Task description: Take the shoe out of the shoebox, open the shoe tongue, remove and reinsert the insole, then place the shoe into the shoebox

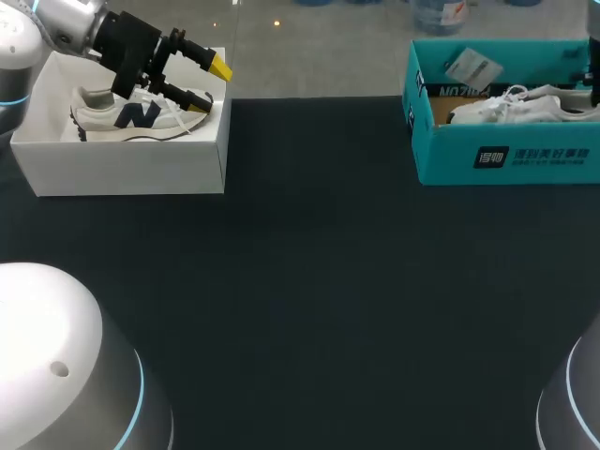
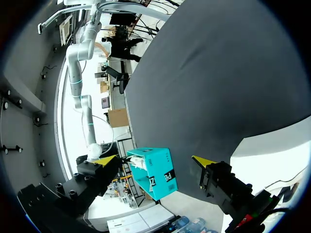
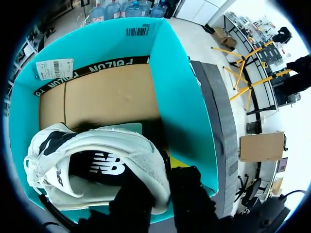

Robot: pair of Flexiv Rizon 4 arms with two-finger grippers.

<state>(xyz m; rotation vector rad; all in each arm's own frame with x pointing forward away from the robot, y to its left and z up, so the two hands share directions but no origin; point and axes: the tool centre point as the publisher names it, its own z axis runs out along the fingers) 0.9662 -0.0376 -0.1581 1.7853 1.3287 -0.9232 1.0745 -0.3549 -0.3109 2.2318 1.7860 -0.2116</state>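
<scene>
A white shoe [image 3: 97, 165] with a dark lining lies in the teal shoebox [image 3: 180, 102] at the table's far right. My right gripper [image 3: 163, 168] is shut on the shoe's heel collar, one finger inside the shoe and one outside. In the head view the same shoe [image 1: 525, 103] and teal shoebox [image 1: 506, 155] show, with only a sliver of my right arm [image 1: 594, 56] at the edge. My left gripper [image 1: 211, 82] hangs open above a white and navy shoe [image 1: 131, 117] in a white box [image 1: 131, 169]. In its wrist view the left gripper [image 2: 154, 160] holds nothing.
A paper tag [image 1: 473, 67] lies in the teal box behind the shoe. The dark table mat [image 1: 309, 281] stretches between the two boxes. The teal box [image 2: 153, 172] sits far to the right of the left gripper's fingers.
</scene>
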